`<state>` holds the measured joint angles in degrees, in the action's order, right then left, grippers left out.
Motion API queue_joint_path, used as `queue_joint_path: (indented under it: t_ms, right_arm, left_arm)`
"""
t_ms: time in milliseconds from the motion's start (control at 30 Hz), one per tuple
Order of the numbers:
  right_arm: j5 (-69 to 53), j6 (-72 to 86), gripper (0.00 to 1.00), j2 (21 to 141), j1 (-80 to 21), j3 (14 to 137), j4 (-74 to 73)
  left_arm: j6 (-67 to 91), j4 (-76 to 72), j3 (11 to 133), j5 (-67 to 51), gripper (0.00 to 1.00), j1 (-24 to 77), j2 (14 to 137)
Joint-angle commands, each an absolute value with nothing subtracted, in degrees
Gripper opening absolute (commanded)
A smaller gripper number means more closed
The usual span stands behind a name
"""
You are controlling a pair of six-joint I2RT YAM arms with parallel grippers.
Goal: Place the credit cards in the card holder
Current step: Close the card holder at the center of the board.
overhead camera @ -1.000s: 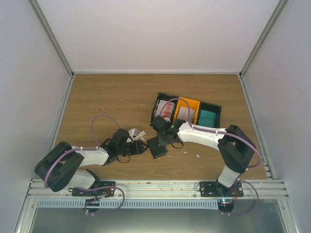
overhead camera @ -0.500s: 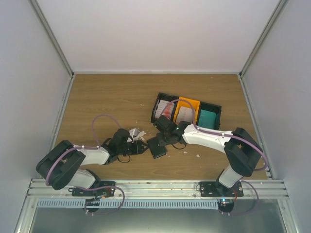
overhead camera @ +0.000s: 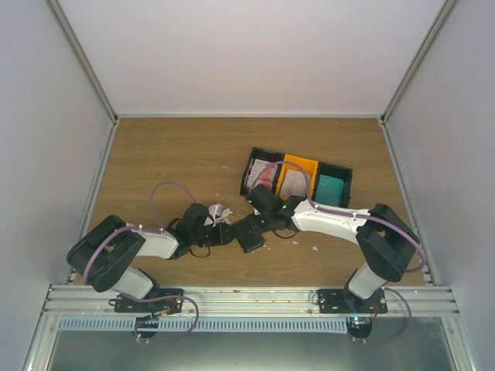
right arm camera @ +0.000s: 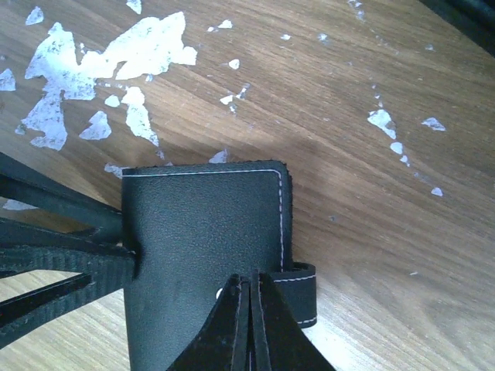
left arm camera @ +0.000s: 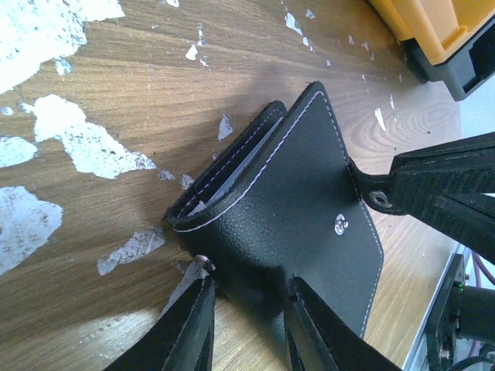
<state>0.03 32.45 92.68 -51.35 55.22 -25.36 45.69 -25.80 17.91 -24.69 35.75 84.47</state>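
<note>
Overhead and wrist views of two robot arms at a wooden table (overhead camera: 178, 154). Nearest, at the table's front edge, left arm (overhead camera: 116, 255) and right arm (overhead camera: 379, 247), both reaching inward toward the middle. Between them, flat on the wood, the card holder (left arm camera: 294, 193): black grained leather with white stitching, folded over, its leaves gaping slightly along one side, a metal snap stud (left arm camera: 341, 225) on the upper face. Left gripper (left arm camera: 249, 290) low at the holder's folded end, its two fingers (left arm camera: 197, 325) partly apart and straddling that end, one at each side; firm pinch or mere contact impossible to tell. Right gripper (right arm camera: 251, 282) at the opposite edge, fingers pressed together and clamped on the holder's small strap tab (right arm camera: 298, 297). Around the holder, irregular white scraps (right arm camera: 116, 69) scattered over the wood. Farther back, beyond the right gripper and apart from the holder, a row of three trays (overhead camera: 302, 160): black, orange, black. Inside them the credit cards (overhead camera: 332, 185): red-and-white in the left tray, whitish in the orange one, teal in the right.
</note>
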Motion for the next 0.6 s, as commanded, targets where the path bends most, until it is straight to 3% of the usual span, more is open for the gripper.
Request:
queue_joint_path:
  t_ms: [0,567]
  right_arm:
    - [-2.64,30.45,0.01,93.83,-51.16,54.69,-22.76]
    - [-4.03,27.23,0.01,96.35,-51.24,54.74,-22.84]
  left_arm:
    - [45.44,-26.08,18.29,-24.96,0.27,35.95,85.96]
    - [45.35,-26.72,18.29,-25.43,0.24,35.95,86.92]
